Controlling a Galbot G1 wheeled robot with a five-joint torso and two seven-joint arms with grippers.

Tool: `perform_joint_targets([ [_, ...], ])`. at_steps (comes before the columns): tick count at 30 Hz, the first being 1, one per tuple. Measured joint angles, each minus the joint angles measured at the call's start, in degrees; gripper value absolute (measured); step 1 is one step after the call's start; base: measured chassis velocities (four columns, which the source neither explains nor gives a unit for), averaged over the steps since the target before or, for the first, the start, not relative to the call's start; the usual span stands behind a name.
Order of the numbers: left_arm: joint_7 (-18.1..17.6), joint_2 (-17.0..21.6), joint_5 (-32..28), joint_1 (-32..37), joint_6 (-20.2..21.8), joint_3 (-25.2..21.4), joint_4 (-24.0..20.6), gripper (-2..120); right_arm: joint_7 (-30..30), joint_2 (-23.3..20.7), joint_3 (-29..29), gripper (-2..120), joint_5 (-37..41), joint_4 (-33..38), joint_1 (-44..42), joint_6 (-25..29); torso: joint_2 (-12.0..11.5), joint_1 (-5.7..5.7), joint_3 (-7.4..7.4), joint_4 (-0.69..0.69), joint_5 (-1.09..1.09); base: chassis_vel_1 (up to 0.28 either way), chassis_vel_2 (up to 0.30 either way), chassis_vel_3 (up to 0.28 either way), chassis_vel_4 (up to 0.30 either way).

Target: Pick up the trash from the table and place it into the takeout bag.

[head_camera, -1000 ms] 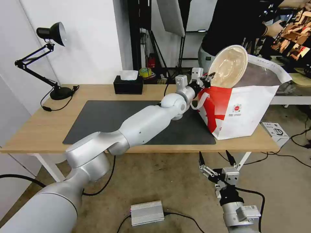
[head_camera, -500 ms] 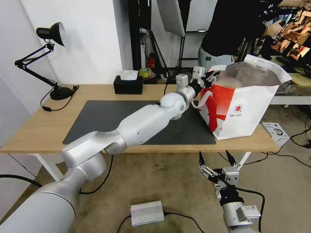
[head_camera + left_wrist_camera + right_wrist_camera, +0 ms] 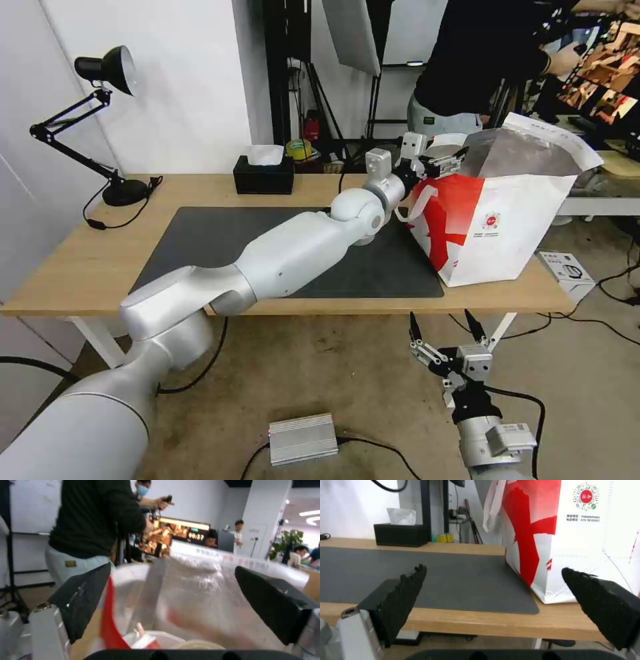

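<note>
the left gripper [image 3: 445,158] reaches across the worktop [image 3: 73,270] to the near top edge of the takeout bag [image 3: 507,220], with its fingers spread wide and nothing between them. a second ago it held a shallow beige bowl tilted up above the bag's mouth; half a second ago the bowl was already gone from its grasp, and since then the gripper has levelled out and its fingers now point over the opening. in the left wrist view the two black fingers [image 3: 83,597] frame the silver foil lining [image 3: 203,590], and low inside the bag lie the trash pieces: a rounded pale rim [image 3: 196,645] and a bit of red and white [image 3: 146,640], too blurred to tell apart with certainty. the bag stands upright at the right end of the worktop, partly on the dark grey mat [image 3: 220,243], with its white loop handle [image 3: 410,207] hanging just below the gripper. the bag has kept its place throughout. the right gripper [image 3: 445,330] stays parked low in front of the worktop edge, fingers wide apart and empty, unchanged from before. the black tissue box [image 3: 264,173] and the desk lamp [image 3: 100,120] sit at the back of the worktop as earlier.
</note>
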Motion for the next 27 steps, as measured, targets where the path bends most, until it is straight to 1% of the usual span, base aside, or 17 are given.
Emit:
perform_joint_targets([
  [3, -1.33, 4.17, 1.1, 0.17, -0.23, -1.1, -4.84, 100, 0.0, 0.0, 0.0, 100, 0.0, 0.0, 0.0, 0.0, 0.0, 0.0, 0.0, 0.0, 0.0, 0.0, 0.0, 0.0, 0.0],
  [5, -1.66, 5.14, 1.84, 0.34, -0.09, -1.83, -6.09, 100, 0.0, 0.0, 0.0, 100, 0.0, 0.0, 0.0, 0.0, 0.0, 0.0, 0.0, 0.02, 0.0, 0.0, 0.0, 0.0, 0.0],
  [7, -3.17, 8.35, 2.92, 1.32, 0.26, -4.51, -11.05, 100, 0.0, 0.0, 0.0, 100, 0.0, 0.0, 0.0, 0.0, 0.0, 0.0, 0.0, 0.01, -0.01, 0.0, 0.0, 0.0, 0.0],
  [8, -3.17, 8.35, 2.92, 1.32, 0.26, -4.51, -11.05, 100, 0.0, 0.0, 0.0, 100, 0.0, 0.0, 0.0, 0.0, 0.0, 0.0, 0.0, 0.01, -0.01, 0.0, 0.0, 0.0, 0.0],
  [9, -3.76, 9.66, 3.21, 1.82, 0.33, -5.55, -13.0, 100, 0.0, 0.0, 0.0, 100, 0.0, 0.0, 0.0, 0.0, 0.0, 0.0, 0.0, 0.0, -0.01, 0.0, 0.0, 0.0, 0.0],
  [11, -4.92, 13.71, 3.83, 3.36, 0.39, -8.39, -19.07, 100, 0.0, 0.0, 0.0, 100, 0.0, 0.0, 0.0, 0.0, 0.01, 0.0, -0.01, -0.01, -0.01, 0.0, 0.0, 0.0, 0.0],
  [12, -5.71, 16.73, 4.12, 4.82, 0.36, -10.33, -23.04, 100, 0.0, 0.0, 0.0, 100, 0.0, 0.0, 0.01, 0.0, 0.01, 0.0, -0.01, 0.0, -0.01, 0.0, 0.0, 0.0, 0.0],
  [13, -5.71, 16.73, 4.12, 4.82, 0.36, -10.33, -23.04, 100, 0.0, 0.0, 0.0, 100, 0.0, 0.0, 0.01, 0.0, 0.01, 0.0, -0.01, 0.0, -0.01, 0.0, 0.0, 0.0, 0.0],
  [15, -6.47, 20.17, 4.62, 7.02, 0.26, -12.36, -27.15, 100, 0.0, 0.0, 0.0, 100, 0.0, 0.0, 0.0, 0.0, 0.01, 0.0, 0.0, 0.01, -0.03, 0.0, 0.0, 0.0, 0.0],
  [17, -7.13, 25.27, 6.02, 11.23, 0.16, -15.32, -33.08, 100, -0.01, 0.0, 0.0, 100, 0.0, 0.0, 0.0, 0.0, 0.01, 0.0, -0.01, 0.02, -0.01, 0.0, 0.0, 0.0, 0.0],
  [18, -7.13, 25.27, 6.02, 11.23, 0.16, -15.32, -33.08, 100, -0.01, 0.0, 0.0, 100, 0.0, 0.0, 0.0, 0.0, 0.01, 0.0, -0.01, 0.02, -0.01, 0.0, 0.0, 0.0, 0.0],
  [19, -7.63, 27.55, 6.55, 14.01, 0.16, -17.0, -36.4, 100, 0.0, 0.0, 0.0, 100, 0.0, 0.0, 0.0, 0.0, 0.0, -0.01, 0.0, 0.04, -0.04, 0.0, 0.0, 0.0, 0.0],
  [21, -8.78, 30.98, 7.35, 19.52, 0.17, -21.06, -42.61, 100, -0.01, -0.01, 0.0, 100, 0.0, 0.0, 0.0, 0.0, 0.01, -0.01, -0.01, 0.02, -0.02, 0.0, 0.0, 0.0, 0.0],
  [22, -8.78, 30.98, 7.35, 19.52, 0.17, -21.06, -42.61, 100, -0.01, -0.01, 0.0, 100, 0.0, 0.0, 0.0, 0.0, 0.01, -0.01, -0.01, 0.02, -0.02, 0.0, 0.0, 0.0, 0.0],
  [25, -9.47, 33.87, 11.54, 28.79, 0.23, -27.52, -48.27, 100, -0.01, -0.01, 0.0, 100, 0.0, 0.0, 0.0, 0.0, 0.01, -0.01, -0.01, -0.01, -0.01, 0.0, 0.0, 0.0, 0.0],
  [26, -9.47, 33.87, 11.54, 28.79, 0.23, -27.52, -48.27, 100, -0.01, -0.01, 0.0, 100, 0.0, 0.0, 0.0, 0.0, 0.01, -0.01, -0.01, -0.01, -0.01, 0.0, 0.0, 0.0, 0.0],
  [27, -9.46, 34.61, 12.9, 32.66, 0.19, -30.4, -49.71, 100, 0.0, 0.0, 0.0, 100, 0.0, 0.0, 0.0, 0.0, 0.01, -0.01, -0.01, 0.0, 0.0, 0.0, 0.0, 0.0, 0.0],
])
